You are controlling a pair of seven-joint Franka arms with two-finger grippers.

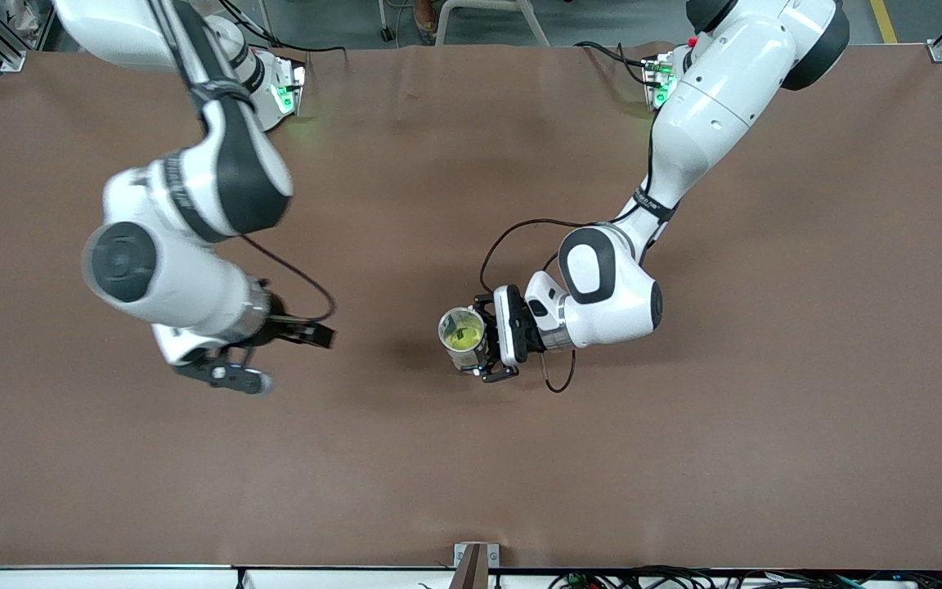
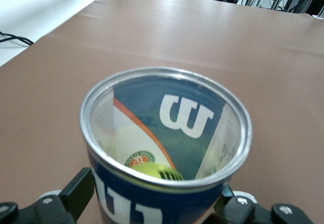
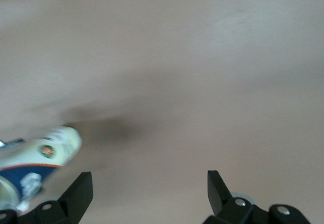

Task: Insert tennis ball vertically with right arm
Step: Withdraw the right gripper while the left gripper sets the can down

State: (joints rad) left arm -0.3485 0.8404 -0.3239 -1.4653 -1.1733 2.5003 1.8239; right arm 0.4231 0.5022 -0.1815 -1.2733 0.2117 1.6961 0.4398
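A: Where is the tennis ball (image 1: 465, 336)?

B: It sits inside the clear can (image 1: 463, 330), low at the bottom. In the left wrist view only the yellow-green top of the ball (image 2: 154, 172) shows above the near rim, with a dark mark on it that cannot be read.

A: What is written on the can (image 2: 164, 148)?

B: A big white "W" logo on a dark blue label, and a second one on the outside wall. There is also an orange stripe and a small round orange-green emblem; its letters are too small to read.

A: Who holds the can?

B: Neither hand. The left hand's fingers (image 2: 77, 191) are open around the can, and the can stands upright near the middle of the brown tabletop (image 1: 765, 425).

A: And the right hand (image 1: 262, 356)?

B: It is above bare tabletop toward the right arm's end, well apart from the can. Its fingers (image 3: 77, 191) are spread wide and hold nothing. In the right wrist view the can (image 3: 35, 158) shows blurred at the edge.
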